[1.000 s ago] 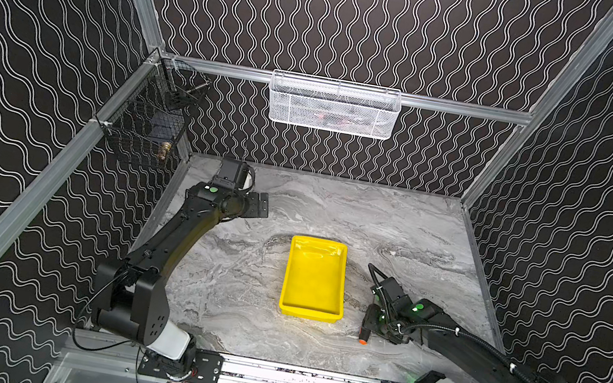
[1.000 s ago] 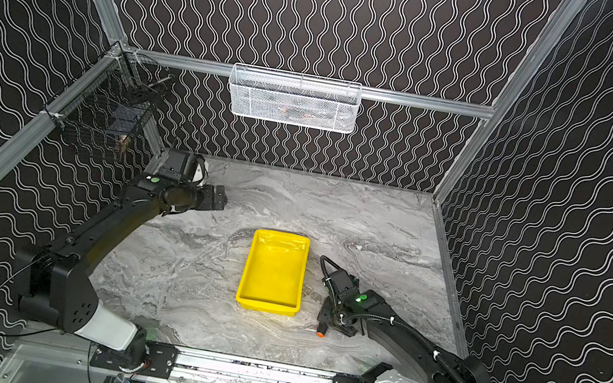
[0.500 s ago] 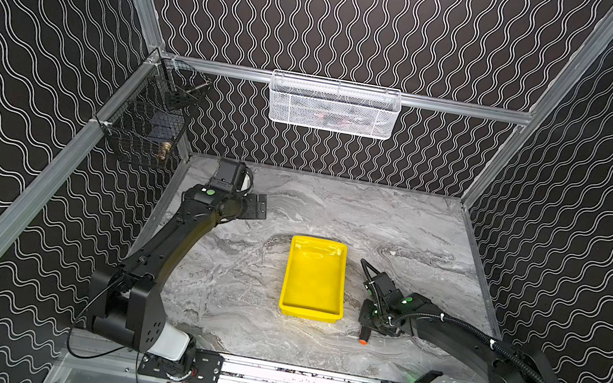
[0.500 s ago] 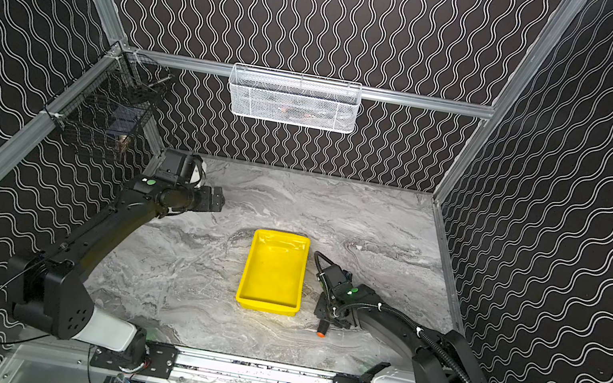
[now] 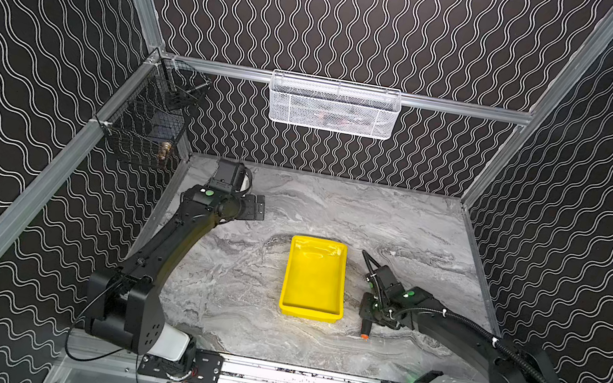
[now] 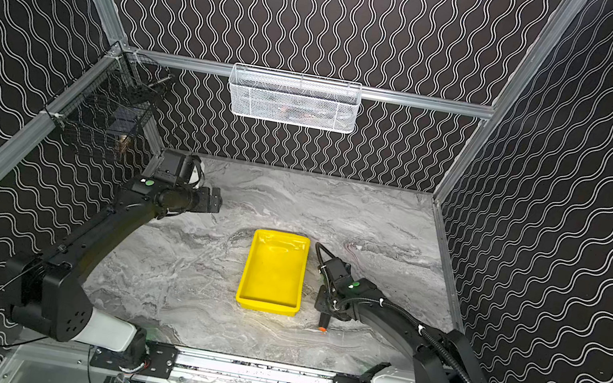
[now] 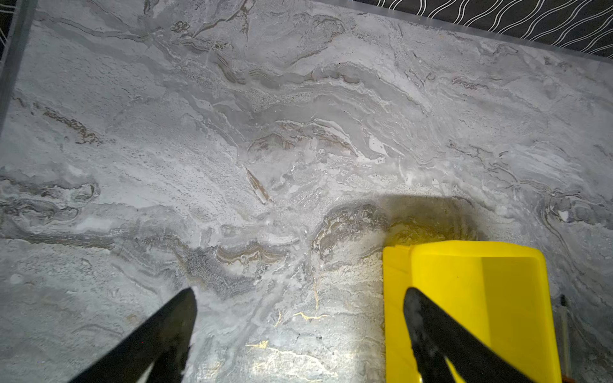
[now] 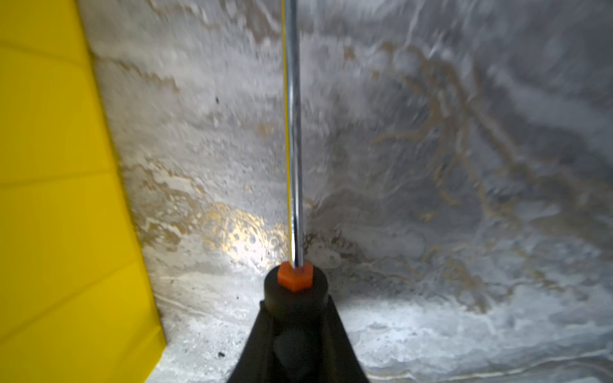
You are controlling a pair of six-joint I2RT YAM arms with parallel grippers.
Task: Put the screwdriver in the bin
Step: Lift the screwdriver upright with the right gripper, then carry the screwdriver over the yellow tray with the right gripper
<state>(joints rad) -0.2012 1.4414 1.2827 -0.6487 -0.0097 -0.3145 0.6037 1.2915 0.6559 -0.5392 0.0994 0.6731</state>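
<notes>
- Your right fingers [image 5: 367, 319] are clamped shut on the black handle of the screwdriver [image 8: 293, 132]. In the right wrist view the handle sits pinched between them, and the thin metal shaft runs straight on past their tips.
- In both top views the screwdriver [image 5: 365, 331] [image 6: 323, 322] shows its orange end sticking out of that grip, on the side away from the shaft.
- You cannot tell from these views whether the tool rests on the counter [image 5: 334, 214] or hangs just clear of it.
- The bin [image 5: 313, 278] [image 6: 273, 271] lies just beside your right fingers, on the side toward your other arm. Its yellow wall [image 8: 49, 165] runs alongside the shaft without touching it. The screwdriver is not in the bin yet.
- Your left fingers [image 5: 259, 208] stand wide open, holding nothing. In the left wrist view the two fingertips [image 7: 185, 300] are spread over bare counter, and one end of the bin [image 7: 481, 282] shows behind one of them.
- The bin sits between your two sets of fingers, and your left fingers are well apart from the screwdriver.
</notes>
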